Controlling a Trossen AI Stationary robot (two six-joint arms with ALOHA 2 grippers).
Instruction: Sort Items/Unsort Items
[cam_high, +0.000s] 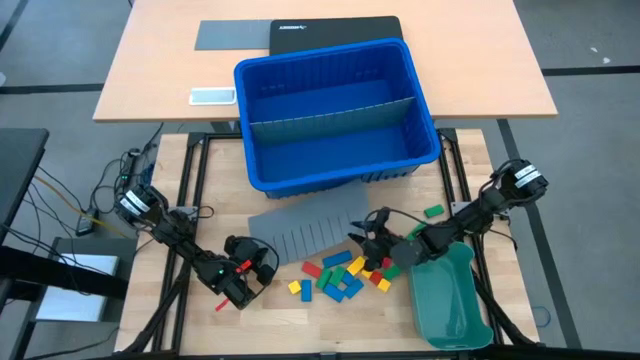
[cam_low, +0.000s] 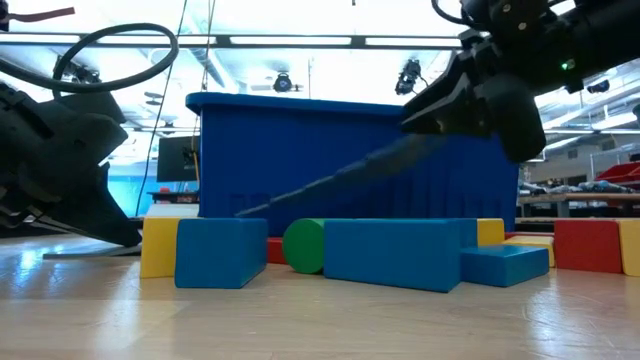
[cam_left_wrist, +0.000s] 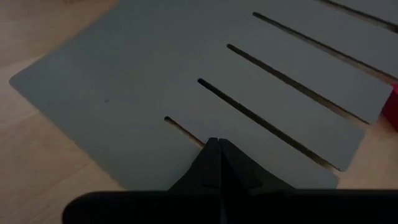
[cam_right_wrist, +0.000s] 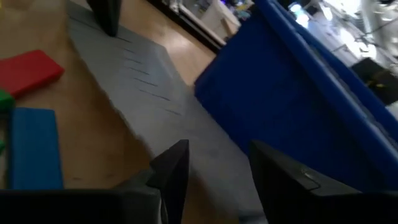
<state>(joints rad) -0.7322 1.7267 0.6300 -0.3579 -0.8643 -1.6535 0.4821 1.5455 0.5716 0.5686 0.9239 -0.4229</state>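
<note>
We are hovering right tool (cam_high: 372, 243), fingers apart, empty, over grey sheet's raised end; left tool (cam_high: 262, 262) shut, empty. We are judging blocks light, rigid, slick: pinching flat long sides.

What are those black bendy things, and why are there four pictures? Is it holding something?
Those are two robot arms with pinching grippers. One picture looks down from above, one peeks across the tabletop, and two come from cameras on the arms' wrists. On the table sit a big blue bin, a flat grey slotted sheet, a green tray and a pile of coloured blocks. The left gripper is pinched shut at the sheet's edge. The right gripper is open over the sheet's other end, which looks lifted. Neither holds a block.
</note>
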